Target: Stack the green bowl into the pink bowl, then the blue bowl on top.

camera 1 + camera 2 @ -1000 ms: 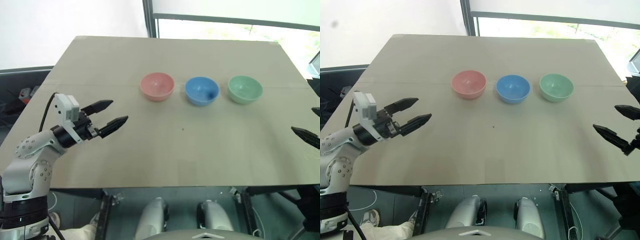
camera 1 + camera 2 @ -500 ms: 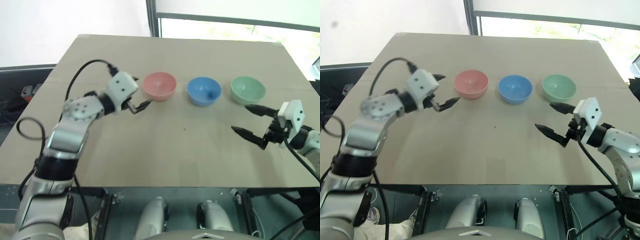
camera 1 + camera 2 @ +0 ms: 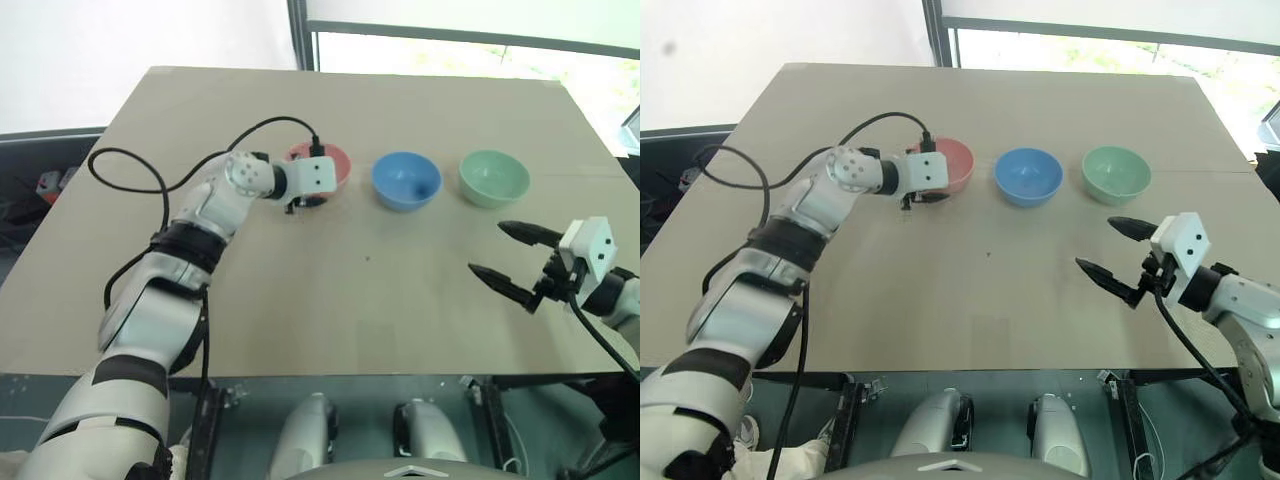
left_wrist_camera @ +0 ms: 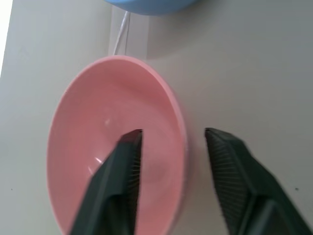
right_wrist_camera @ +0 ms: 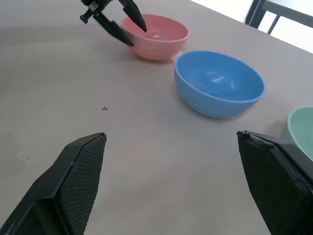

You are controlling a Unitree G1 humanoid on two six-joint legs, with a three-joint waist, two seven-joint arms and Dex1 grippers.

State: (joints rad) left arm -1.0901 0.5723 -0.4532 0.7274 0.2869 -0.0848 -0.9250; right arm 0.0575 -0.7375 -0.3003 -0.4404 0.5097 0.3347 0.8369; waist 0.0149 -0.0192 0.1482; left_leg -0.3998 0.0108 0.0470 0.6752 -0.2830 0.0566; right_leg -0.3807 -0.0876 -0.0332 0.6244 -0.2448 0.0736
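Straddling the pink bowl (image 4: 115,147) rim w/ left gripper (image 4: 171,147), jaws part-open, not clamped, prob. to grip it. Right gripper (image 3: 510,252) wide open, empty, near green bowl (image 3: 493,177); blue bowl (image 3: 405,181) between.

Hidden and cut-off parts

The left hand (image 3: 300,201) and its wrist block cover the pink bowl's (image 3: 335,162) near-left rim. In the left wrist view the blue bowl (image 4: 149,6) is cut by the edge; in the right wrist view, the green bowl (image 5: 301,127) too.
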